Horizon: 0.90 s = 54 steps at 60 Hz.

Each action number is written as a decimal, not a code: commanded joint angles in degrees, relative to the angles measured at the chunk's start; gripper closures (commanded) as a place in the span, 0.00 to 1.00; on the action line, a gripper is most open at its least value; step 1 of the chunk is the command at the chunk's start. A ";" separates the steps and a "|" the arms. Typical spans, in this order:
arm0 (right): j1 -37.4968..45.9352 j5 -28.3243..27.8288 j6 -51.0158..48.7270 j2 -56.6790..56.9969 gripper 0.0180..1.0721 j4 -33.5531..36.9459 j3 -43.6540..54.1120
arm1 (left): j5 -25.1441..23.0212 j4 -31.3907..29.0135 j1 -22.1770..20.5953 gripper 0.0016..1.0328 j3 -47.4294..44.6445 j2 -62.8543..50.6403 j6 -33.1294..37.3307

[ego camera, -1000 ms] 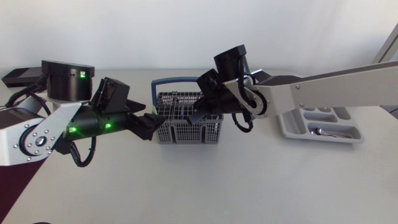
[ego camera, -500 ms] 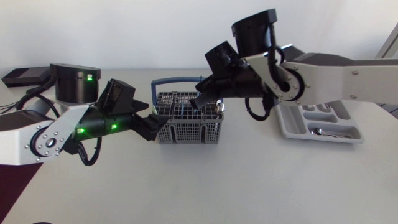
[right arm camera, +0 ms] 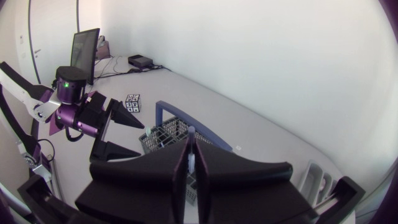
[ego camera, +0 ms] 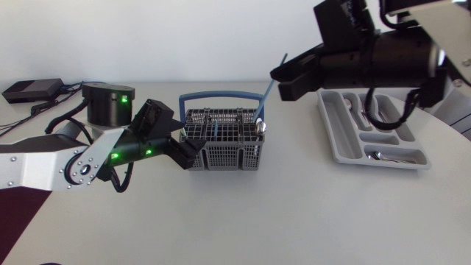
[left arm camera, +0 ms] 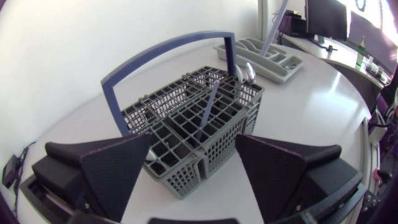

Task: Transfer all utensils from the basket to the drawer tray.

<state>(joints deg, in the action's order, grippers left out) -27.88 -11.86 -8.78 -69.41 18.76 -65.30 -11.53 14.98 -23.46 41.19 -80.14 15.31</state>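
A grey wire basket point(ego camera: 224, 151) with a blue hoop handle point(ego camera: 221, 96) stands mid-table. My right gripper point(ego camera: 283, 77) hangs above its right end, shut on a blue-handled utensil point(ego camera: 269, 90) that slants down toward the basket's rim. In the right wrist view the fingers point(right arm camera: 191, 155) are pressed together on that thin handle. My left gripper point(ego camera: 190, 153) is open, its fingers either side of the basket's left corner point(left arm camera: 186, 162). Another bluish utensil point(left arm camera: 208, 106) and a silver spoon point(left arm camera: 247, 71) stand in the basket. The grey drawer tray point(ego camera: 331, 140) lies at the right with several utensils in it.
A black flat device point(ego camera: 29, 90) with a cable lies at the back left corner. A small patterned cube point(right arm camera: 132, 101) sits behind my left arm point(right arm camera: 78, 112). Bare tabletop stretches in front of the basket and tray.
My right arm has risen and drawn to the right, lifting the blue-handled utensil up out of the basket. My left arm has shifted slightly, its gripper staying open at the basket's left corner.
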 commanded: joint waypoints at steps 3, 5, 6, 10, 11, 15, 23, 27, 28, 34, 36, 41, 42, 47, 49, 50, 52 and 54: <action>5.64 -2.91 1.48 2.70 0.94 4.79 -2.11 | 0.28 1.80 -1.23 0.09 0.03 -2.30 2.79; 7.58 -3.88 1.39 3.40 0.94 5.67 -2.11 | 0.37 2.68 -1.50 0.09 0.21 -3.01 3.15; 8.81 -4.67 1.22 3.75 0.94 6.20 -2.03 | 0.37 3.12 -1.50 0.09 0.30 -3.27 3.32; 12.85 -7.13 0.34 4.54 0.94 7.43 -1.41 | 0.54 4.44 -1.59 0.09 0.65 -4.15 3.76; 13.82 -7.83 0.25 4.72 0.94 7.60 -1.24 | 0.54 4.70 -1.67 0.09 0.73 -4.41 3.85; 17.60 -10.38 -1.33 5.07 0.94 8.75 -0.27 | 0.72 5.85 -2.11 0.09 1.09 -5.38 4.82; 23.57 -13.72 -3.70 5.16 0.94 9.80 1.58 | 2.56 8.57 -3.17 0.10 1.96 -8.02 6.22; 26.30 -14.60 -4.85 4.72 0.94 10.68 1.93 | 2.83 9.63 -3.26 0.11 2.58 -9.16 6.49; 26.65 -14.69 -5.11 4.54 0.94 10.94 1.93 | 2.83 9.71 -3.26 0.12 2.67 -9.25 6.40; 29.72 -15.83 -6.61 3.58 0.94 12.09 2.10 | 2.83 10.86 -3.26 0.12 3.72 -10.74 6.49; 30.69 -16.09 -7.04 3.23 0.94 12.26 2.28 | 2.83 11.21 -3.17 0.12 4.07 -11.27 6.40; 33.15 -17.23 -8.36 2.43 0.94 12.61 2.81 | 2.83 12.61 -2.82 0.17 5.04 -12.59 6.05; 33.59 -17.32 -8.63 2.35 0.94 12.61 2.90 | 2.83 12.88 -2.73 0.19 5.30 -12.85 6.05; 35.26 -17.50 -9.77 1.47 0.94 12.52 3.69 | 2.83 13.32 -2.55 0.24 6.36 -13.99 5.87; 36.14 -17.67 -10.38 1.03 0.94 12.35 4.04 | 2.83 13.41 -2.55 0.26 6.89 -14.61 5.87; 36.58 -17.76 -10.56 0.76 0.94 12.26 4.13 | 2.83 13.49 -2.55 0.27 7.15 -14.87 5.87; 37.28 -17.94 -11.00 0.06 0.94 12.17 4.30 | 2.83 13.58 -2.55 0.29 7.68 -15.57 5.87; 37.90 -18.03 -11.44 -0.64 0.94 12.09 4.39 | 2.83 13.76 -2.64 0.29 8.12 -16.28 5.96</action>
<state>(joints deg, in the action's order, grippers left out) 8.36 -29.04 -18.15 -67.94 30.68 -62.52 -8.71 27.66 -26.37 46.92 -94.00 20.84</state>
